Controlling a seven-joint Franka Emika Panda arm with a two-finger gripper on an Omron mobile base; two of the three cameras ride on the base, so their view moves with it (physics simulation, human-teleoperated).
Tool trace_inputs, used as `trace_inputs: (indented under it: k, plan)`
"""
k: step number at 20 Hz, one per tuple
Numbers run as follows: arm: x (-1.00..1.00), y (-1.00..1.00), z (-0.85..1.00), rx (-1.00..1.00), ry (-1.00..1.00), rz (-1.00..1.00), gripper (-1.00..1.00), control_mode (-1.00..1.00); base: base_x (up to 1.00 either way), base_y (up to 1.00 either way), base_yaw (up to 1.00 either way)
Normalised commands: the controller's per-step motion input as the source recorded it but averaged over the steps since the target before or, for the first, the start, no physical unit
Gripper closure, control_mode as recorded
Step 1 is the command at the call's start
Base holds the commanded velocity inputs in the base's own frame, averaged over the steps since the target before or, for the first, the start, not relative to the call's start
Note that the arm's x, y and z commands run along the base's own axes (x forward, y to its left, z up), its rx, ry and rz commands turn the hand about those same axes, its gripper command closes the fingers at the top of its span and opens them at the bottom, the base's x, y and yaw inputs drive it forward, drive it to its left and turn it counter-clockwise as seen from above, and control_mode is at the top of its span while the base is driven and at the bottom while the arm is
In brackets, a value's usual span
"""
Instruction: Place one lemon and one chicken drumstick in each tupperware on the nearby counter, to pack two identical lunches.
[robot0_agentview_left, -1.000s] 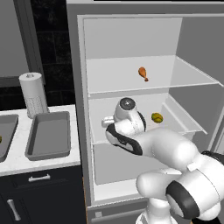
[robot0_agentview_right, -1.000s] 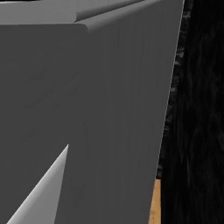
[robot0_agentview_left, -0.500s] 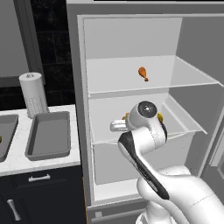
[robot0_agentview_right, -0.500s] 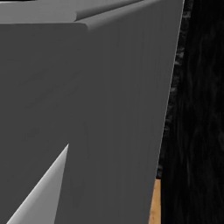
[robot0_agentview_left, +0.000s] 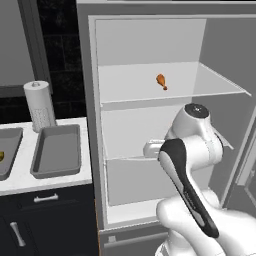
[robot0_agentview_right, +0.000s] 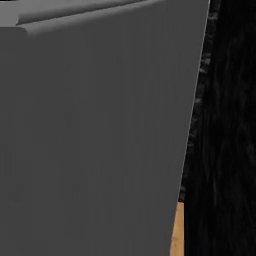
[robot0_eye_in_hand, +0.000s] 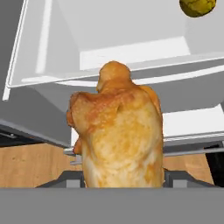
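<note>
**Drumstick in hand, arm swinging back out of the fridge**

The end effector (robot0_eye_in_hand: 122, 186) is gripping a chicken drumstick (robot0_eye_in_hand: 117, 131), its jaws part-closed around the meaty end, which is rising straight ahead of the hand camera. Over the last second the arm has been turning — a second ago the hand was reaching toward the lower fridge shelf where a lemon (robot0_eye_in_hand: 197, 7) was lying, and now the wrist has rolled round so that the arm's big joint is hiding that spot in the left base view. In the hand view the lemon is sitting well beyond the end effector, up and to the right, still on the lower fridge shelf.

A second drumstick (robot0_agentview_left: 161, 81) is resting on the upper fridge shelf (robot0_agentview_left: 220, 87), above the hand. The two trays are waiting on the tabletop (robot0_agentview_left: 50, 180) far off to the left: the nearer tray (robot0_agentview_left: 57, 150) looks bare, while the farther tray (robot0_agentview_left: 10, 152) is holding something yellowish at its edge — probably a lemon, though too little is showing to be sure.

So the pick seems done, and carrying to a tray is likely next.
</note>
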Motion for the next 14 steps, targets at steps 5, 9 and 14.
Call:
trace_inputs:
  k: [5,9,14]
  plan:
    - [0.00,0.00,0.00,0.00,0.00,0.00,1.00,1.00,-0.64,0.91,0.05]
    - [0.00,0.00,0.00,0.00,0.00,0.00,1.00,1.00,-0.09,1.00,0.01]
    - [0.00,0.00,0.00,0.00,0.00,0.00,1.00,1.00,0.30,1.00,0.00]
